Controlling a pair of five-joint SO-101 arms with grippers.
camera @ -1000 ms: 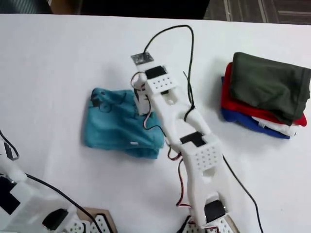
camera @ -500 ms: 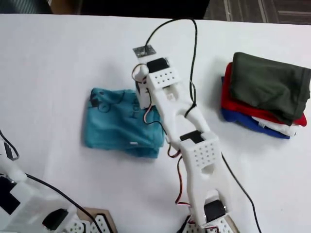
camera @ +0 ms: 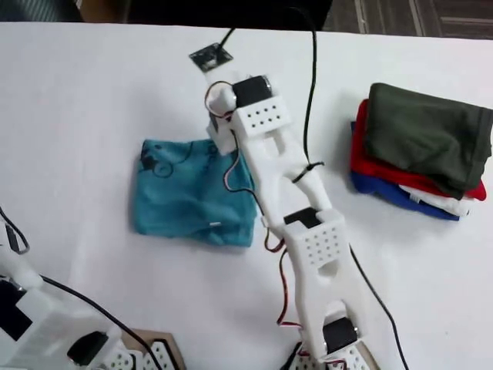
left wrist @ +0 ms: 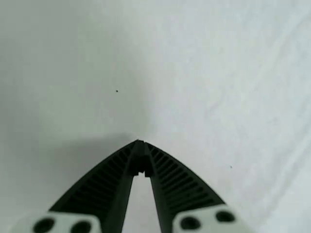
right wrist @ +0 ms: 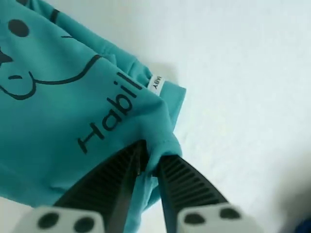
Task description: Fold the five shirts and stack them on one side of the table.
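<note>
Item 1, teal shirt [camera: 192,193]: soft matte knit, folded to a rough rectangle with rounded, slightly puffed edges. It has a dark line drawing and dark lettering on the upper face and a small white label [right wrist: 156,83] at one hem. It lies flat on the table [camera: 92,92], roughly mid-table.

Item 2, right gripper [right wrist: 148,154]: black ribbed fingers on a white perforated plastic arm. It sits at the teal shirt's far corner, with its jaws pinched on a raised fold of the fabric.

Item 3, left gripper [left wrist: 140,144]: the same ribbed black fingers, tips pressed together with nothing between them. It hangs over bare table, and its white arm base [camera: 31,324] stands near the table edge, on the teal shirt's near side.

Item 4, stack [camera: 420,150]: four folded shirts lying well apart from the teal shirt, across the right arm from it. The olive shirt [camera: 427,131] is on top, thick and creased, and red [camera: 362,158], white [camera: 439,202] and blue [camera: 377,189] edges show beneath it.

Item 5, black cable [camera: 312,92]: it loops above the right arm. A small dark square board [camera: 210,55] lies just beyond the teal shirt's far edge.

Surface: white cloth with faint wrinkles.

Room: a strip of dark floor [camera: 385,14] beyond the table's far edge
</note>
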